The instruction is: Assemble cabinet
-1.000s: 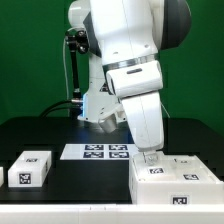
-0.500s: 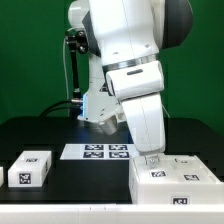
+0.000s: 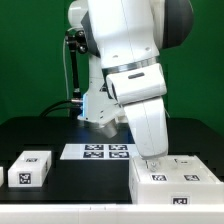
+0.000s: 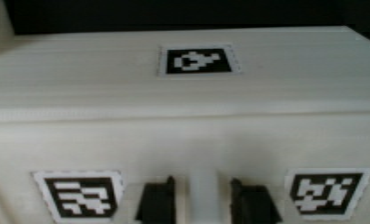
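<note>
The cabinet is a large white boxy body with black-and-white tags, at the front on the exterior view's right. It fills the wrist view, with one tag on its upper face and two tags near the fingers. My gripper stands right over the cabinet's near-left top, at or just above its surface. In the wrist view the gripper has its two black fingers a small gap apart, with a thin white upright handle between them. I see the handle held.
A smaller white tagged block lies at the front on the exterior view's left. The marker board lies flat on the black table behind the middle. The arm's base and cables stand behind it.
The gripper has barely moved. The cabinet and the small block have not moved.
</note>
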